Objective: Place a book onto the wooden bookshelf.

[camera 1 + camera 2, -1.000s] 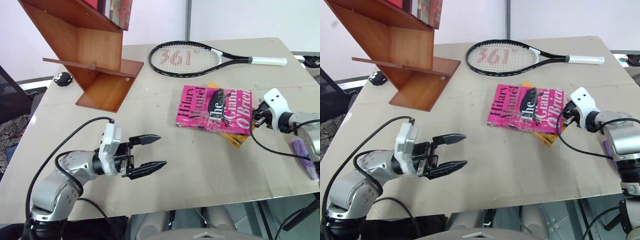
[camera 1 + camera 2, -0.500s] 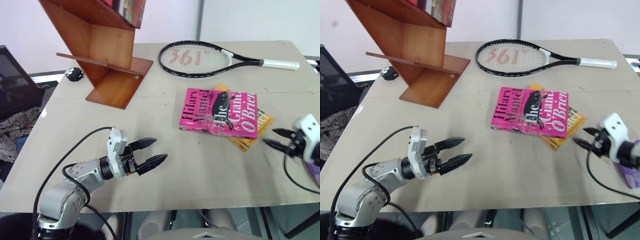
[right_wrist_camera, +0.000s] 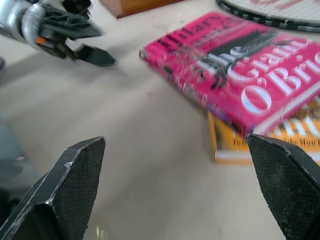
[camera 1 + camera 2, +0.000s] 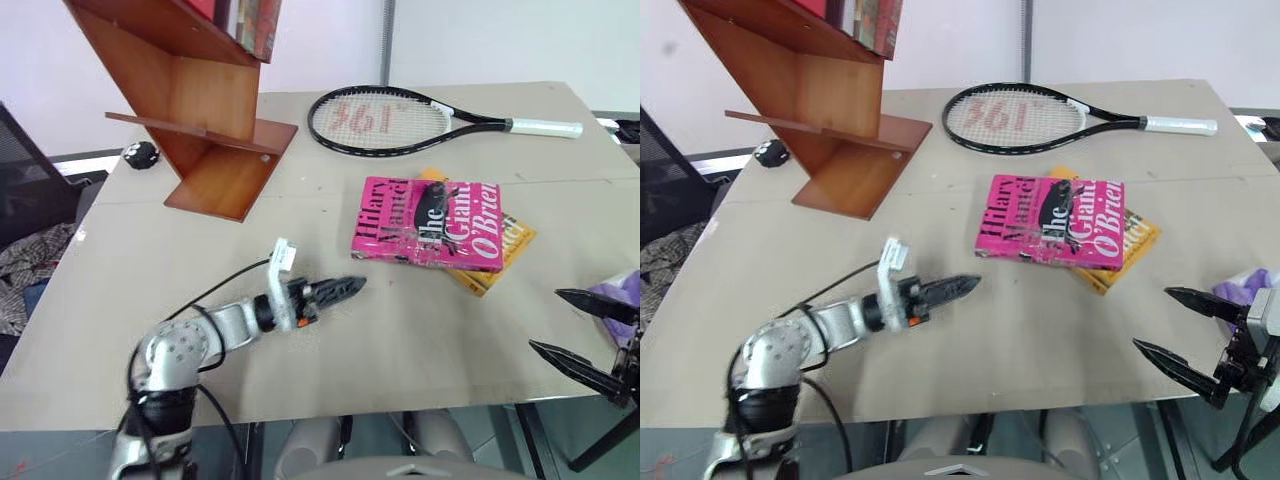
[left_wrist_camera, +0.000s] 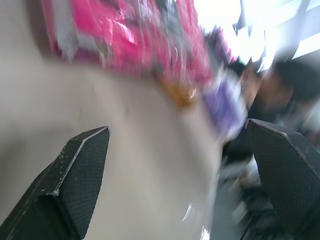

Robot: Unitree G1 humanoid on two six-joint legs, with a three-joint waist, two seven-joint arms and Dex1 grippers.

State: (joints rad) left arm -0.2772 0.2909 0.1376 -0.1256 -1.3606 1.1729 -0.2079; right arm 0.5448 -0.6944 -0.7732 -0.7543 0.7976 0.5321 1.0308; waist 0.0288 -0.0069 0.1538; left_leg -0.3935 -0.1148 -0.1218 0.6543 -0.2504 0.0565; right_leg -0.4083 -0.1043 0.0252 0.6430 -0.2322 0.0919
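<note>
Book [image 4: 428,222]: thick bright pink paperback with white and black lettering, lying flat right of centre on the beige tabletop [image 4: 420,340], stacked askew on one yellow-orange book [image 4: 506,250] and untouched. Left gripper [image 4: 340,290] at lower centre-left, aimed level toward the pink cover, spread wide in its wrist view. Right gripper [image 4: 1175,330] at the lower right edge, spread wide and empty, well apart from both books.

Likely trouble: pinching both stacked volumes together, or dragging the yellow one along, since the pink spine sits directly on it; also nudging the black tennis racket [image 4: 400,118] lying just beyond.

Counted: two loose books, one racket, one slanted reddish-brown wooden bookshelf [image 4: 200,110] at upper left, several spines on its upper board.
</note>
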